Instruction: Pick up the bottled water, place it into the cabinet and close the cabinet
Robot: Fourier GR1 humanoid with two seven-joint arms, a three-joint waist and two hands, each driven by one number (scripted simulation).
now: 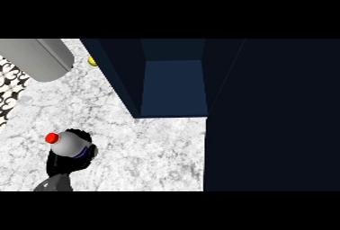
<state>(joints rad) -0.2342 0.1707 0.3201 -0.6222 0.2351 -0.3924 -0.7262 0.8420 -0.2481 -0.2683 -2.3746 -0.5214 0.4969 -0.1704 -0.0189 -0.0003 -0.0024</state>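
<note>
The bottled water point(69, 143) is a grey bottle with a red cap point(51, 137), seen from above over the marble counter at the lower left. My left hand point(65, 164) comes in from the lower edge and is curled round the bottle, with black fingers showing behind and beside it. The dark blue cabinet point(172, 85) stands open at the top centre, up and to the right of the bottle, and its inside looks bare. Its door point(272, 117) is swung out and fills the right side of the view. My right hand does not show.
A big grey cylinder point(38, 57) lies at the top left. A small yellow thing point(92, 61) peeks out beside the cabinet's left wall. A black-and-white patterned strip point(9, 92) runs along the left edge. White marble counter point(153, 148) lies between the bottle and the cabinet.
</note>
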